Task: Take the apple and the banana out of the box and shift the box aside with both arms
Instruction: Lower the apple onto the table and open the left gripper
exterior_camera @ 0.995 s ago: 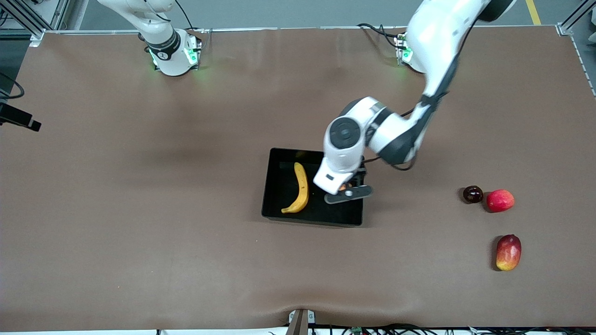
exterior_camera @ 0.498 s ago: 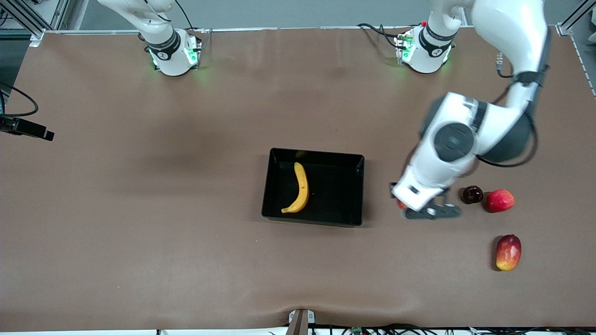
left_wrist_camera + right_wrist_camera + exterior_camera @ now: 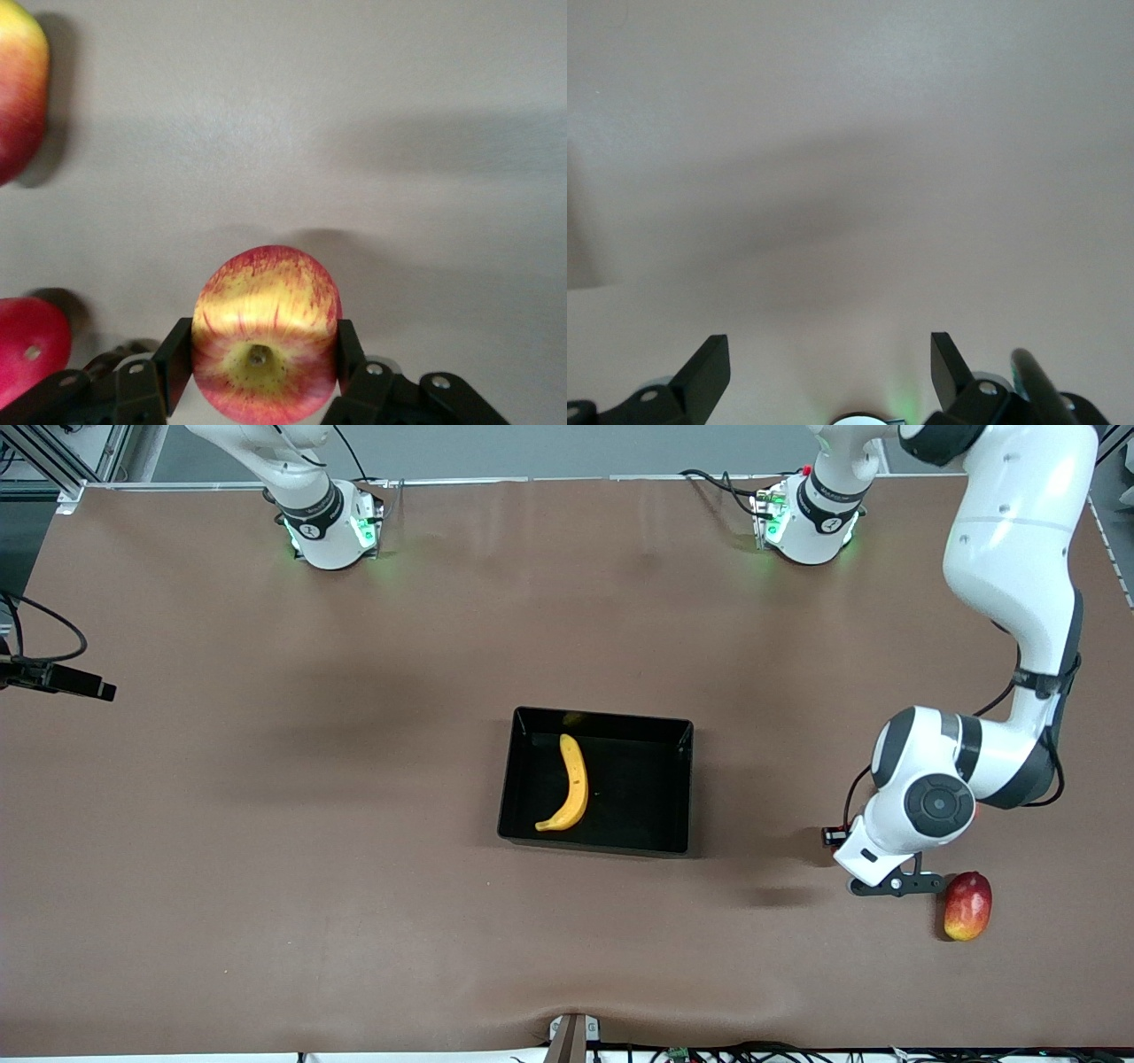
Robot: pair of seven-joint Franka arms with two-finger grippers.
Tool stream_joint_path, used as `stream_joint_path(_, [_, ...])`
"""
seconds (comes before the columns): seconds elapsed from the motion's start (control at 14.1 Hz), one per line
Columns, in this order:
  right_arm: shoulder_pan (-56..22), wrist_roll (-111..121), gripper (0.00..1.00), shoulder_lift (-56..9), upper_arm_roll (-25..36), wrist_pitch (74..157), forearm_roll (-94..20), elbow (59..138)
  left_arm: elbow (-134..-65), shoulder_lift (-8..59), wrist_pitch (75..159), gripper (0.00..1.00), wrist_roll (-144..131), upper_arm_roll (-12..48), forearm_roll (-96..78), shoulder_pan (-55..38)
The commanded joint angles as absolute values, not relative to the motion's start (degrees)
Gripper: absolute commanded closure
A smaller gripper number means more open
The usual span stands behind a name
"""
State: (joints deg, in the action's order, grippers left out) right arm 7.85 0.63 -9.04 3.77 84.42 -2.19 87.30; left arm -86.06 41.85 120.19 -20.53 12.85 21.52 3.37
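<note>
The black box point(image 3: 602, 715) sits mid-table with the yellow banana point(image 3: 571, 784) lying in it. My left gripper point(image 3: 895, 884) is over the table toward the left arm's end, right beside the mango. In the left wrist view it point(image 3: 257, 359) is shut on the red apple point(image 3: 264, 319) with yellow streaks, stem dimple facing the camera. The arm hides the apple in the front view. My right gripper point(image 3: 830, 363) is open and empty over bare table. That arm's base point(image 3: 328, 522) and gripper tip show in the front view.
The red-yellow mango point(image 3: 967, 905) lies beside the left gripper and shows in the left wrist view point(image 3: 16, 88). Another red round fruit point(image 3: 27, 350) lies close by. The left arm point(image 3: 930, 806) covers the spot where the dark fruit lay.
My left gripper has swung from over the box toward the left arm's end of the table, carrying the apple, and now covers the dark fruit and the red fruit.
</note>
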Motion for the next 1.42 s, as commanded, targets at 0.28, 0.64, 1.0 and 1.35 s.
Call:
stream_joint_path(0.28, [7.6, 0.4, 0.0, -9.7, 3.2, 83.3, -3.3, 85.1, -85.1, 43.2, 119.5, 0.24, -20.0, 13.4, 22.9, 4.0])
stream_joint_path(0.64, [6.9, 0.4, 0.0, -9.7, 3.2, 83.4, -3.3, 85.2, -84.7, 38.3, 118.4, 0.0, -20.5, 15.4, 21.6, 3.7])
stream_joint_path(1.0, [6.9, 0.4, 0.0, -9.7, 3.1, 83.4, -3.3, 85.3, -84.9, 34.1, 113.6, 0.0, -29.0, 28.8, 21.4, 2.6])
stream_joint_path(1.35, [6.9, 0.4, 0.0, -9.7, 3.2, 83.4, -4.0, 85.3, -79.8, 39.8, 115.0, 0.0, -44.6, 29.1, 23.5, -15.1])
